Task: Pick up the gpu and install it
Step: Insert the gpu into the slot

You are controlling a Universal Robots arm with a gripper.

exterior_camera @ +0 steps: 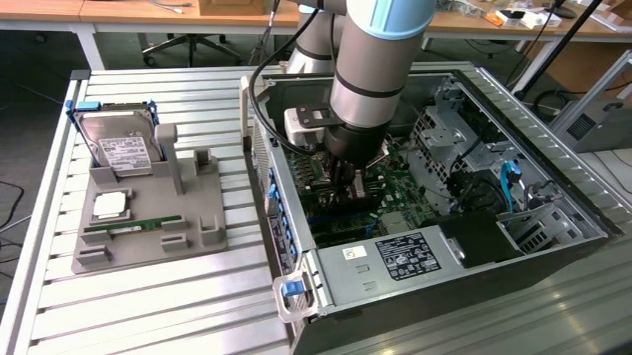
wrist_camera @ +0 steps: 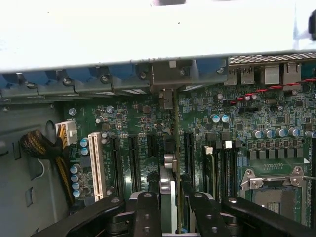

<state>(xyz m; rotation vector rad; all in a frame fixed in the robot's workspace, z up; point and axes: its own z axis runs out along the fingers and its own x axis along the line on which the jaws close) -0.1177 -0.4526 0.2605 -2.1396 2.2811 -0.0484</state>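
Two dark fingers [wrist_camera: 148,217] of the end effector [wrist_camera: 170,210] pinch the gpu [wrist_camera: 174,148] by its upper edge, holding it on edge, thin side up, directly below over the long slots of the motherboard [wrist_camera: 237,143]. I judge the card stiff, light and fragile, best gripped along that bare top edge, clear of the cooler. Its bracket end meets the case wall [wrist_camera: 148,39]. Above, the arm [exterior_camera: 380,66] drops nearly straight down into the open computer case [exterior_camera: 553,185]

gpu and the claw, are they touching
Touching. The wrist view shows the claw with its black fingers pressed on both faces of the gpu, held edge-on above the motherboard slots.
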